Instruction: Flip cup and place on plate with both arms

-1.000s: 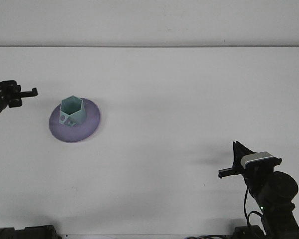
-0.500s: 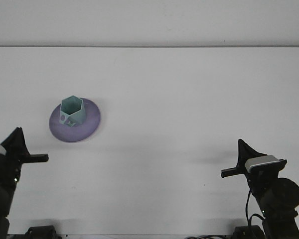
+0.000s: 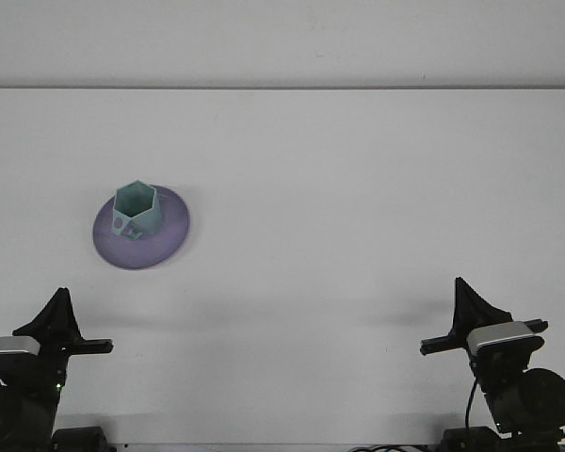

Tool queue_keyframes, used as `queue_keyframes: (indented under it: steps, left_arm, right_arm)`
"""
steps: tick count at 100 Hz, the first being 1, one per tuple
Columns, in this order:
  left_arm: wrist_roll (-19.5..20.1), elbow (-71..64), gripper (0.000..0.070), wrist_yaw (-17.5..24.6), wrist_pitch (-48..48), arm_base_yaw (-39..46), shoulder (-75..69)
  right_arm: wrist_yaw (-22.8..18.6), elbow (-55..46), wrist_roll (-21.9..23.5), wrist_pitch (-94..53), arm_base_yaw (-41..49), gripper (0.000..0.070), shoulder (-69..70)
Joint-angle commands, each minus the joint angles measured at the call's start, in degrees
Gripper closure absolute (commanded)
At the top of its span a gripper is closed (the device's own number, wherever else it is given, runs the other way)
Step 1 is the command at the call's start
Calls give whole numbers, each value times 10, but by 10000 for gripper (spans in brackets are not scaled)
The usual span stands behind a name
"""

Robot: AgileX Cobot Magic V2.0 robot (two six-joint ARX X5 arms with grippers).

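**Cup upright on the plate, both arms parked low and well clear**

The teal cup [image 3: 137, 209] stands mouth-up on the purple plate [image 3: 169, 235], left of centre in the frame, on the white counter [image 3: 358, 188]. Its six-sided opening faces up and its long axis runs vertical, with the base resting on the plate's middle. Judged from this, the flip and the placing look done.

The left gripper [image 3: 56, 331] sits at the lower left of the frame, the right gripper [image 3: 476, 325] at the lower right. Both are down near the counter's near edge and neither touches anything. Each holds nothing; whether the fingers stand apart or closed cannot be told from this angle, since only a dark wedge and a short bar show on each.

The relation that matters: the cup lies up-frame and slightly to the right of the left gripper, well apart from it, and far up-frame and left of the right gripper. The left arm is plainly the nearer. Any further reach to the cup would fall to that arm, coming from below in the frame toward the plate's near rim.
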Motion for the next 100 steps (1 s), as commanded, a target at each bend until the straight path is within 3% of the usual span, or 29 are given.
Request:
queue_keyframes:
  steps: [1,50,58,77,100]
  left_arm:
    - [-5,5,685,-3,6,-1,1]
    - [-5,-3,687,-3,20,0,1]
    - [21,-32,687,-8,70,10,-2]
    - [17,-182,687,30,231,17,-47]
    - [12,-272,687,30,284,16,-78]
  right_arm:
    - [2,2,1,5,0,688,1]
    - [2,2,2,7,0,688,1]
    - [2,2,2,7,0,688,1]
    - [2,2,2,9,0,688,1]
    - [2,2,2,9,0,688,1]
